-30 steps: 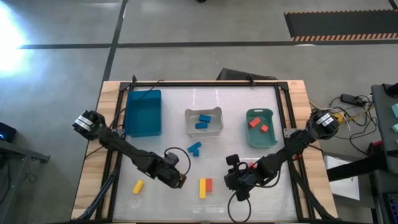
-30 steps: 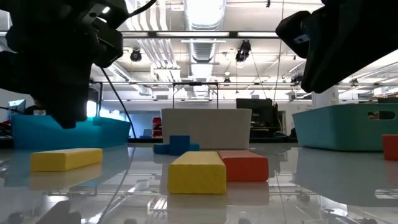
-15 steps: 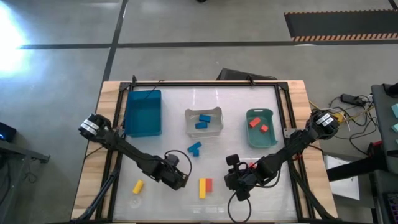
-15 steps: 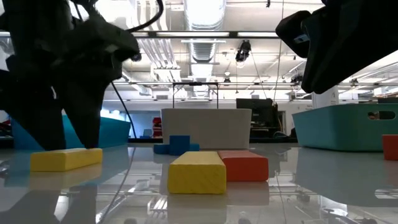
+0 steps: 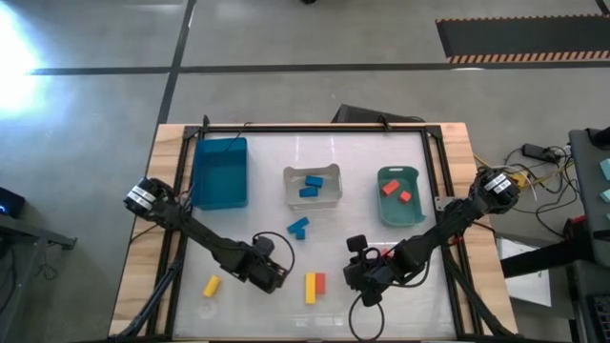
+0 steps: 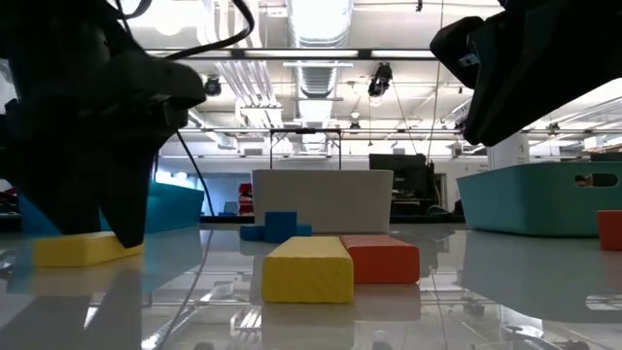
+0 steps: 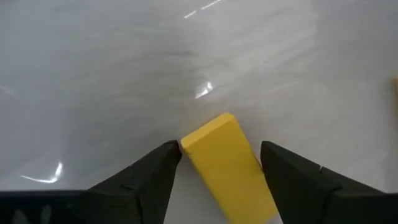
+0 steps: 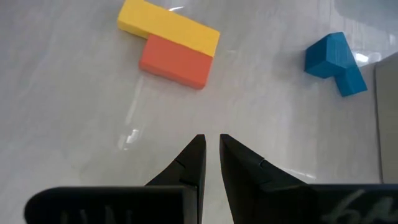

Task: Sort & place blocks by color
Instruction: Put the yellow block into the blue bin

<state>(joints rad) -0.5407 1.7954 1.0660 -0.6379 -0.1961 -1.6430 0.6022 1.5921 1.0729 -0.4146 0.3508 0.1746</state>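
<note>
My left gripper (image 5: 274, 278) is open and low over the table's near middle. It hides a yellow block (image 7: 227, 165) from above. That block lies flat on the table between the two fingers and also shows in the low view (image 6: 73, 251). Another yellow block (image 5: 212, 285) lies to its left. A yellow bar (image 5: 310, 288) and a red block (image 5: 319, 282) lie side by side to its right. A blue block (image 5: 298, 227) lies farther back. My right gripper (image 8: 211, 140) is shut with nothing in it, and hovers right of the pair (image 5: 365, 286). My left gripper comes down from above with one finger on each long side of the yellow block, which lies flat on the table. One fingertip (image 7: 171, 152) stands right at the block's end corner (image 7: 186, 143); I cannot tell whether it touches.
Three bins stand in a row at the back: a blue bin (image 5: 219, 171), a clear bin (image 5: 329, 200) with blue blocks in it, and a green bin (image 5: 398, 211) with red blocks. A red block (image 6: 610, 230) shows at the low view's right edge.
My left gripper has opened and come down over the yellow block, so that its fingers now stand on either side of it.
</note>
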